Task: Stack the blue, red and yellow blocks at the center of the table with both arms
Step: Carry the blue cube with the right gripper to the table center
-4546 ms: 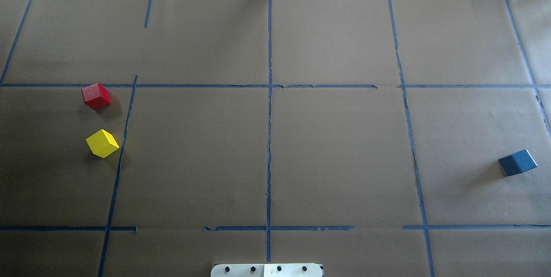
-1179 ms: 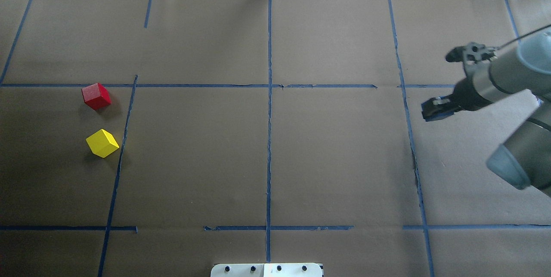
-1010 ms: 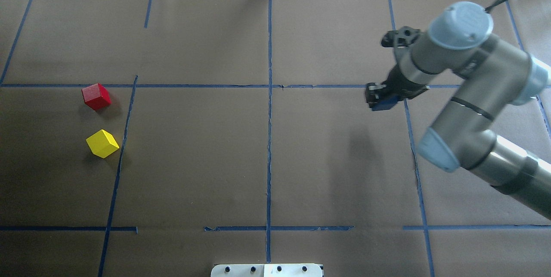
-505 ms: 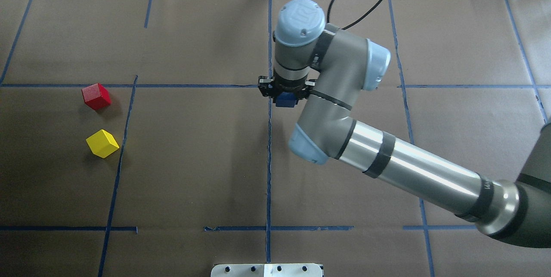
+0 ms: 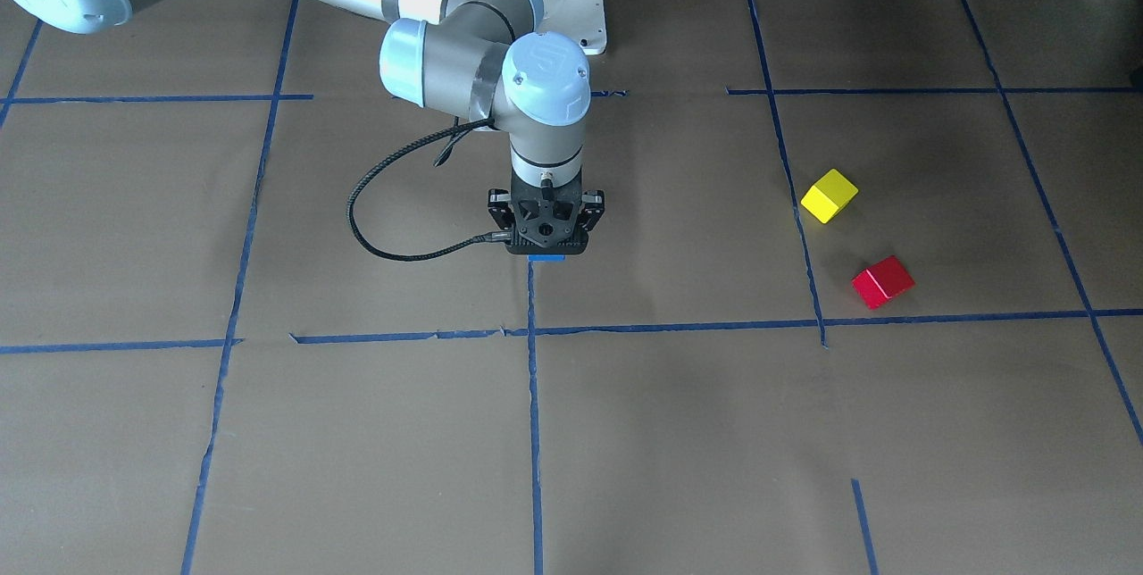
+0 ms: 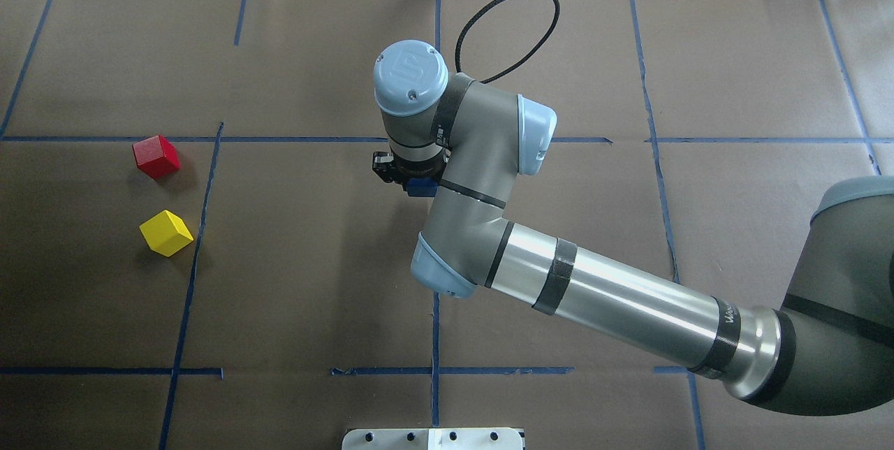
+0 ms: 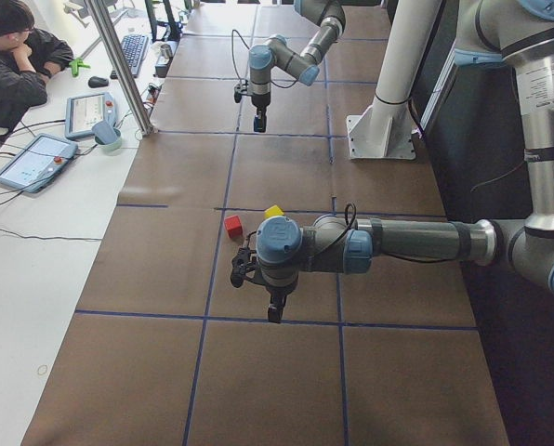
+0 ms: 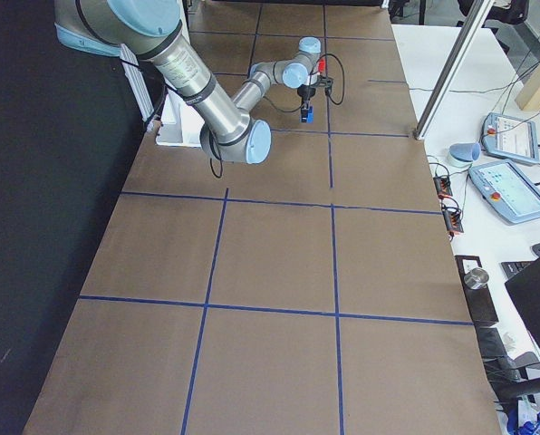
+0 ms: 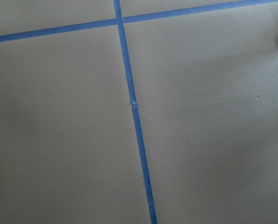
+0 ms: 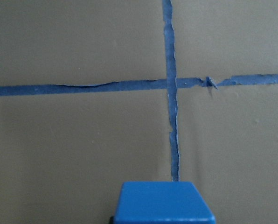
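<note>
My right gripper [image 6: 412,181] is shut on the blue block [image 6: 421,189] and holds it low over the table's center, just on the robot's side of the tape cross. The block fills the bottom of the right wrist view [image 10: 162,203] and shows as a sliver under the gripper in the front view [image 5: 546,258]. The red block [image 6: 156,156] and the yellow block [image 6: 166,233] lie apart at the left. My left gripper [image 7: 275,314] shows only in the exterior left view, hovering nearer that camera than both blocks; I cannot tell if it is open.
Blue tape lines [image 6: 438,86] divide the brown paper into squares. The robot's white base plate [image 6: 433,438] is at the near edge. A side desk with tablets [image 7: 35,158], a metal post [image 7: 119,65] and a seated person [image 7: 12,56] lie beyond the far edge.
The blue block lay at the right; my right arm took it and carried it left to the center. Over the last half second it moved a little further left. Red and yellow blocks stayed put.
</note>
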Tool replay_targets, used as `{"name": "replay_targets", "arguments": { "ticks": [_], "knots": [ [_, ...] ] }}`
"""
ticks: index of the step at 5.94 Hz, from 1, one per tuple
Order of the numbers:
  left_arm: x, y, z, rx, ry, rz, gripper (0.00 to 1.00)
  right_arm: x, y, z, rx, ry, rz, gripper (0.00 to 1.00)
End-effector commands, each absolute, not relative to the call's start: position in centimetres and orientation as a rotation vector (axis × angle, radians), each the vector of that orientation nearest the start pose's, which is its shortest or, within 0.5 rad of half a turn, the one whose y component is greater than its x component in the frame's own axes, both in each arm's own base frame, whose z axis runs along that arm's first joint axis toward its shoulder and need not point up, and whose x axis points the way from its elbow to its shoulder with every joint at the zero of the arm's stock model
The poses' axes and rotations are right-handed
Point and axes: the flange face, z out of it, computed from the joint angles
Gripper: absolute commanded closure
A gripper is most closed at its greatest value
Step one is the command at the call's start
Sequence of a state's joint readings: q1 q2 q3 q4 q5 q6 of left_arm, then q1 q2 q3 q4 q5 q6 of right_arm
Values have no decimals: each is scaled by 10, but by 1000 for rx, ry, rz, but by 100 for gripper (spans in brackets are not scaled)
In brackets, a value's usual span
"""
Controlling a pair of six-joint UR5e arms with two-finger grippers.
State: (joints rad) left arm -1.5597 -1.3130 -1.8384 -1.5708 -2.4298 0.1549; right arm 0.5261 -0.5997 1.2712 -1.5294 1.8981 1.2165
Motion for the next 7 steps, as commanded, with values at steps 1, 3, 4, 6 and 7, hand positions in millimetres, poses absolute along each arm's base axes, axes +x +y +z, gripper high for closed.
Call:
{"name": "replay_targets", "arguments": {
  "ticks": [1, 3, 4, 6, 7],
  "knots": [
    [-54, -385, 634, 71, 857, 159, 0, -645, -479, 188, 34, -791, 35, 94],
    [-54, -385, 633, 72, 857, 160, 0, -648, -474, 191, 28, -788, 35, 27],
    [-54, -385, 632, 73, 857, 161, 0, -650, -472, 191, 28, -788, 29, 4],
    [-54, -385, 632, 75, 857, 161, 0, -642, -477, 180, 46, -805, 22, 1],
    [-54, -385, 632, 75, 857, 161, 0, -605, -502, 153, 81, -855, 49, 1]
  ]
}}
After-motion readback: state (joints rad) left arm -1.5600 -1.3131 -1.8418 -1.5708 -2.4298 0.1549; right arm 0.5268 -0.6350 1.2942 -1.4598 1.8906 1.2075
